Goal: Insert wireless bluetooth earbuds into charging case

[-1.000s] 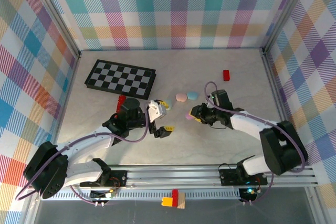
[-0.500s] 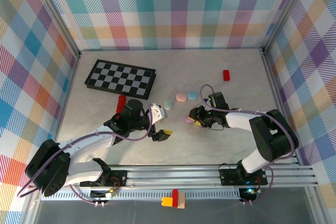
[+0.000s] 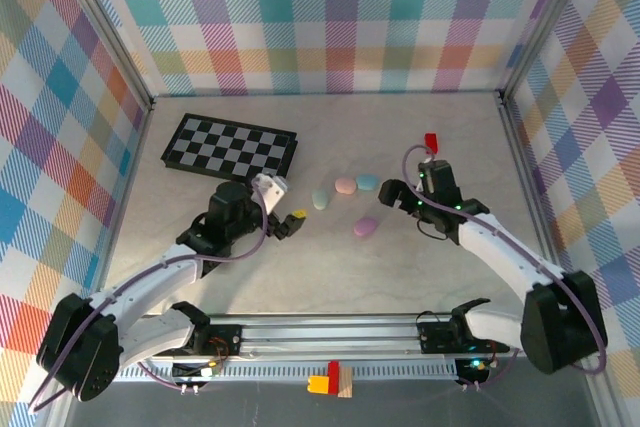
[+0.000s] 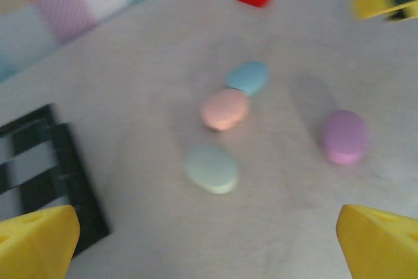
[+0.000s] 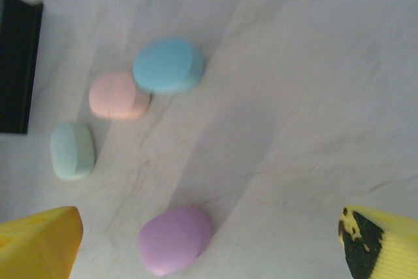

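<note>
On the surface [image 3: 450, 127] you see closed pebble cases: green case [image 3: 320, 199], pink case [image 3: 345, 186] and blue case [image 3: 367, 182] in a row, purple case [image 3: 365, 227] at 5 o'clock from pink. Contents hidden. Left claw [image 4: 209, 246], right claw [image 5: 209, 246]: released, empty.

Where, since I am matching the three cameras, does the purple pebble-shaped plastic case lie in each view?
Top external: the purple pebble-shaped plastic case lies just right of centre, below and slightly right of the pink pebble-shaped plastic case.
Left wrist: the purple case sits right of centre, apart from the others.
Right wrist: the purple case sits at the bottom, left of centre.
Shared landmark: the pink case, in the middle of a row of three.
</note>
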`<state>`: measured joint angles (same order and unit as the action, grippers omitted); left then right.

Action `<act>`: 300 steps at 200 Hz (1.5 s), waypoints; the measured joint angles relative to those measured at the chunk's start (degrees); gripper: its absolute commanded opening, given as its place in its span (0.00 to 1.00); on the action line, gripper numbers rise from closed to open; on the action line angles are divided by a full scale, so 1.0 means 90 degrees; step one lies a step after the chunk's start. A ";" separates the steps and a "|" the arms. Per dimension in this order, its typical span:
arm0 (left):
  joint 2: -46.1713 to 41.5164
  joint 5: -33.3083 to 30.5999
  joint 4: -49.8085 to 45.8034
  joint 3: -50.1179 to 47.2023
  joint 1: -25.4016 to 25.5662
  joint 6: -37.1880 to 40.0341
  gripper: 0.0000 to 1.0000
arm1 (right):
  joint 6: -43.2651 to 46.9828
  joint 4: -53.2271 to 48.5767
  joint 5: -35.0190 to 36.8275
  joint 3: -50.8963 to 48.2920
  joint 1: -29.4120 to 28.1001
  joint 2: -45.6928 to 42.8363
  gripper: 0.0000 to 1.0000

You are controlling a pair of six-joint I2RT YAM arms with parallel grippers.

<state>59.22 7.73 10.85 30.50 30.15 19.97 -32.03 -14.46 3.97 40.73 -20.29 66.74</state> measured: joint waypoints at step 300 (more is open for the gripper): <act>0.3480 -0.0971 0.3985 -0.0814 -0.2980 -0.1916 1.00 | 0.3402 0.6662 -0.0277 -0.1943 0.2268 0.2288 0.99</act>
<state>90.54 -1.02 46.72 23.18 3.33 2.72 -1.41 45.50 1.48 23.24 0.12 87.33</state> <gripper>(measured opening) 0.999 0.987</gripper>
